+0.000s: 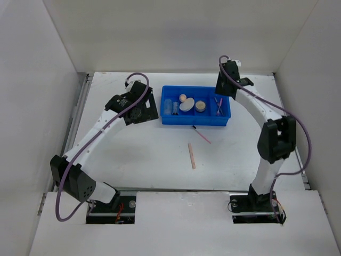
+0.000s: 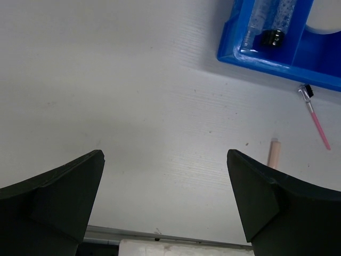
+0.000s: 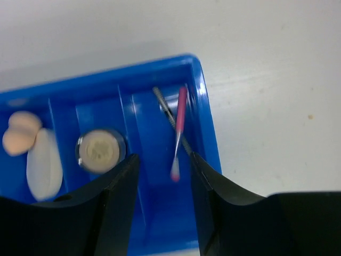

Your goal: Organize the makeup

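White table (image 1: 133, 160), peach pencil (image 1: 191, 156) mid-surface, tray (image 1: 195, 121) rearward

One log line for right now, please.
left gripper open, empty, over table | right gripper open above blue tray right compartment, pink pencil inside | peach pencil, pink brush on table

Top cam overlooks whole table (image 1: 133, 154); wrist cams close, prob. downward, both catching tray (image 1: 196, 122).

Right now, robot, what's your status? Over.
Left gripper open over table. Right gripper open over tray. Peach pencil, pink brush outside tray. Nothing blocking them.
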{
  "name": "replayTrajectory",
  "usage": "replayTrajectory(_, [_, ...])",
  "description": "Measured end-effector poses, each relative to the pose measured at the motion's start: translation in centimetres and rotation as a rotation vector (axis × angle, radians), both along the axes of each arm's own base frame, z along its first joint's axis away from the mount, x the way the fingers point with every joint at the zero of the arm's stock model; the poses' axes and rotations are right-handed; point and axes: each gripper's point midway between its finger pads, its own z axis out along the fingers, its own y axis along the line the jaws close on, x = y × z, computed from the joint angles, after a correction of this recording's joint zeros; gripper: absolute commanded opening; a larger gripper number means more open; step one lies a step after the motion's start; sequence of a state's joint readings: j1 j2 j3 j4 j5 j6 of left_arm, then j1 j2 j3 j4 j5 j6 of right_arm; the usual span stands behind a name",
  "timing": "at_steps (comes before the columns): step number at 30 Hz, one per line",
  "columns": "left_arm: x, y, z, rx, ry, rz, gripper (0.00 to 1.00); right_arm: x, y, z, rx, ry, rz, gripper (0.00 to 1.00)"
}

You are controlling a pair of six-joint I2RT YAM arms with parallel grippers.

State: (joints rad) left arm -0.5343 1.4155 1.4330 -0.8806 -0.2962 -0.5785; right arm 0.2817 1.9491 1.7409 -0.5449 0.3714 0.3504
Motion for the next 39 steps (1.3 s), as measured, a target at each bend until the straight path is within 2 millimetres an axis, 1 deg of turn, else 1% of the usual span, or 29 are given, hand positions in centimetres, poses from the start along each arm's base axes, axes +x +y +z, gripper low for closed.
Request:
replayTrajectory(2, [0.0,0.2,0.1,0.005,0.001,0.004,1.0,-3.1,0.4,0.9,0.018,-0.004,0.034,0.48])
replayTrajectory(4, [0.1,0.4,0.3,0.008,-0.004,0.013,1.0,-6.2,1.6,2.0,0.039,-0.024,0.078,0.48])
replayTrajectory(5, [0.2,0.7,0.3,0.013,-0.008,0.022,1.0,-7.9,2.8,2.5,0.051,-0.032,0.111,0.48])
replayTrajectory(6, [0.3,0.9,0.4,0.016,-0.012,0.029,1.0,-9.5,4.2,2.8,0.068,-0.046,0.147,0.5])
replayTrajectory(7, [0.5,1.1,0.5,0.017,-0.017,0.04,1.0,-11.0,5.9,2.8,0.09,-0.052,0.19,0.5])
replayTrajectory(9, [0.6,1.5,0.7,0.022,-0.024,0.056,1.0,-14.4,9.4,1.4,0.124,-0.024,0.282,0.55])
replayTrajectory(10, [0.6,1.7,0.7,0.024,-0.027,0.064,1.0,-15.9,10.8,0.2,0.136,0.004,0.32,0.57])
replayTrajectory(11, [0.7,1.8,0.8,0.023,-0.03,0.071,1.0,-17.9,12.2,-1.6,0.142,0.051,0.359,0.65])
replayTrajectory(12, [0.7,1.9,0.8,0.025,-0.032,0.075,1.0,-19.3,13.1,-3.0,0.146,0.09,0.384,0.69])
replayTrajectory(13, [0.7,1.9,0.8,0.025,-0.034,0.077,1.0,-20.8,13.8,-4.5,0.147,0.134,0.407,0.71])
replayTrajectory(14, [0.7,1.9,0.8,0.023,-0.034,0.08,1.0,-22.2,14.4,-6.0,0.148,0.176,0.425,0.71])
replayTrajectory(16, [0.6,2.1,0.5,0.028,-0.038,0.089,1.0,-24.3,15.1,-8.0,0.155,0.239,0.449,0.72])
replayTrajectory(18, [0.5,2.5,-0.2,0.049,-0.031,0.098,1.0,-25.4,16.0,-9.0,0.174,0.269,0.455,0.72])
replayTrajectory(21, [0.3,3.3,-1.4,0.085,-0.01,0.116,1.0,-26.2,17.4,-10.8,0.169,0.303,0.467,0.69])
replayTrajectory(22, [0.4,3.6,-1.8,0.098,0.001,0.124,1.0,-26.6,17.9,-11.6,0.165,0.318,0.47,0.64])
replayTrajectory(25, [0.6,4.2,-3.0,0.133,0.03,0.14,1.0,-27.6,18.5,-14.1,0.128,0.369,0.474,0.56])
replayTrajectory(26, [0.7,4.3,-3.4,0.141,0.039,0.144,1.0,-27.8,18.6,-14.8,0.115,0.379,0.472,0.55])
replayTrajectory(28, [0.7,4.4,-4.1,0.156,0.06,0.146,1.0,-27.5,19.1,-14.7,0.125,0.358,0.461,0.55])
replayTrajectory(30, [0.5,4.5,-4.8,0.167,0.078,0.145,1.0,-27.4,19.0,-14.7,0.122,0.35,0.448,0.53])
replayTrajectory(31, [0.4,4.5,-5.0,0.171,0.084,0.144,1.0,-27.3,18.9,-14.7,0.121,0.347,0.441,0.5])
replayTrajectory(33, [0.4,4.5,-5.1,0.172,0.088,0.144,1.0,-27.2,18.8,-14.8,0.119,0.343,0.432,0.39])
replayTrajectory(35, [0.4,4.5,-5.1,0.172,0.088,0.144,1.0,-27.2,18.7,-14.9,0.115,0.34,0.422,0.32])
replayTrajectory(36, [0.4,4.5,-5.1,0.172,0.088,0.144,1.0,-27.1,18.6,-14.9,0.111,0.338,0.417,0.26])
replayTrajectory(38, [0.4,4.5,-5.1,0.172,0.088,0.144,1.0,-27.1,18.4,-14.9,0.098,0.332,0.41,0.21])
replayTrajectory(39, [0.4,4.6,-5.1,0.172,0.088,0.144,1.0,-27.1,18.3,-15.0,0.089,0.329,0.407,0.17])
